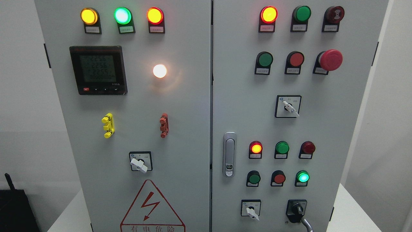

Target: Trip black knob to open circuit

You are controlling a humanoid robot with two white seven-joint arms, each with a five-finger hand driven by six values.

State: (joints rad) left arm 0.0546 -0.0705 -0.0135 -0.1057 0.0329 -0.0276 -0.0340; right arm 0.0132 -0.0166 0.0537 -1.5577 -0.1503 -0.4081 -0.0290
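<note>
Of the hands, only a grey fingertip shows in the head view, so their state cannot be told. Left to right: the meter (98, 70), the door handle (229, 154), then the black knob (296, 210) at the cabinet's lower right, with the fingertip at it. Reaching appears done; next, a hand must grasp and turn it.

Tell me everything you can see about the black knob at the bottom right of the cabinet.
The black knob sits low on the right door, right of a white-handled selector switch. It is a dark rotary handle on a black base, looking like plastic. A grey metallic piece curves from its lower right toward the picture's bottom edge. That piece is a robot fingertip, seemingly touching the knob.
</note>
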